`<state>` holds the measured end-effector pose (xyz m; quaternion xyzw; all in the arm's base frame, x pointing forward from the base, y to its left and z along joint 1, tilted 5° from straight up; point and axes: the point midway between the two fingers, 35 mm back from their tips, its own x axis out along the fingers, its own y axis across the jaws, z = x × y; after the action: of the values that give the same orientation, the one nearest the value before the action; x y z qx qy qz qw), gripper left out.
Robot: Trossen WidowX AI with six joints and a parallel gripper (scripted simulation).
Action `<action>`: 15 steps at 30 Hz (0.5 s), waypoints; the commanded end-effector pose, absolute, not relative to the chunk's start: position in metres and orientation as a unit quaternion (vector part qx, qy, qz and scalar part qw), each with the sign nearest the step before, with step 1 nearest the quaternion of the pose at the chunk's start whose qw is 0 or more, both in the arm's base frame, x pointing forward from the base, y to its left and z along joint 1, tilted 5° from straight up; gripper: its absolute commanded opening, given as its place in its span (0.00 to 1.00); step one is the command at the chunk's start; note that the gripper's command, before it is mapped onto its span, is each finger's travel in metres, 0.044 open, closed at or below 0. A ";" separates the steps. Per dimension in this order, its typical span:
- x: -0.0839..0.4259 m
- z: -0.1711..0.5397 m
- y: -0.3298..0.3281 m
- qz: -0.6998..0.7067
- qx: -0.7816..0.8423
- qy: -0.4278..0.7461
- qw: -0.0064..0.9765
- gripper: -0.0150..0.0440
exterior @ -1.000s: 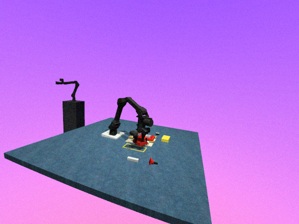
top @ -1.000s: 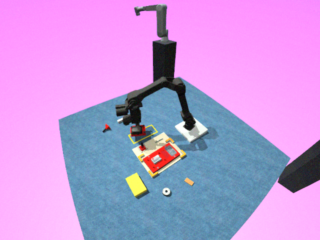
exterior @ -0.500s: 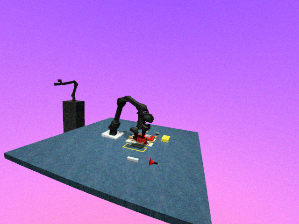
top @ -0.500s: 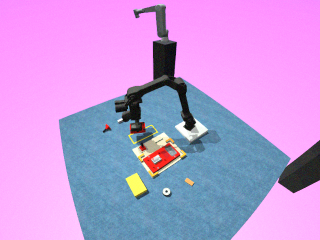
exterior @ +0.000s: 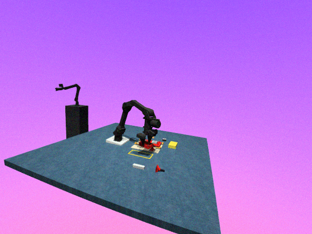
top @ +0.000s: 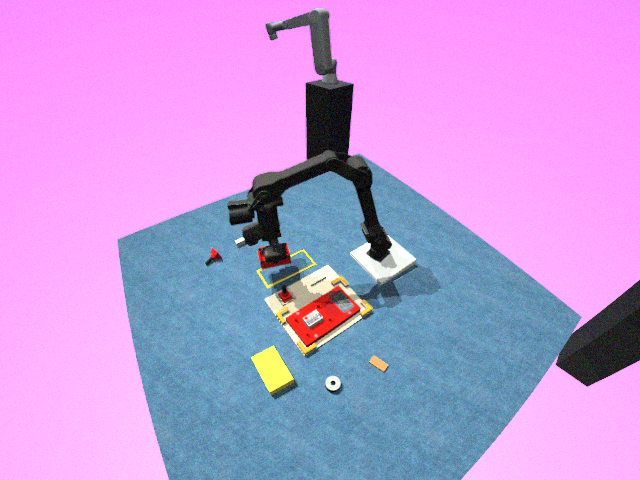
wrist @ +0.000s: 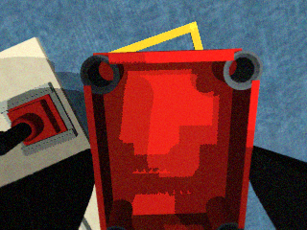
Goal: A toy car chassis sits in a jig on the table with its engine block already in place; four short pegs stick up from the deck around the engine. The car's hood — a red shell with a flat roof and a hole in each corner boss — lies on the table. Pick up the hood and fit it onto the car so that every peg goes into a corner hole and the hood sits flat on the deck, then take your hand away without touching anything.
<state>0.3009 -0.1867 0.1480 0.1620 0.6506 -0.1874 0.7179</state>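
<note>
While clamped in the gripper (top: 273, 254), the hood (top: 274, 256) hangs above the table (top: 465, 335)
</note>
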 end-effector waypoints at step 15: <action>0.312 0.153 -0.192 -0.091 0.049 0.667 0.738 0.25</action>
<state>0.3096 -0.1903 0.1505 0.0667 0.6662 -0.1031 0.7356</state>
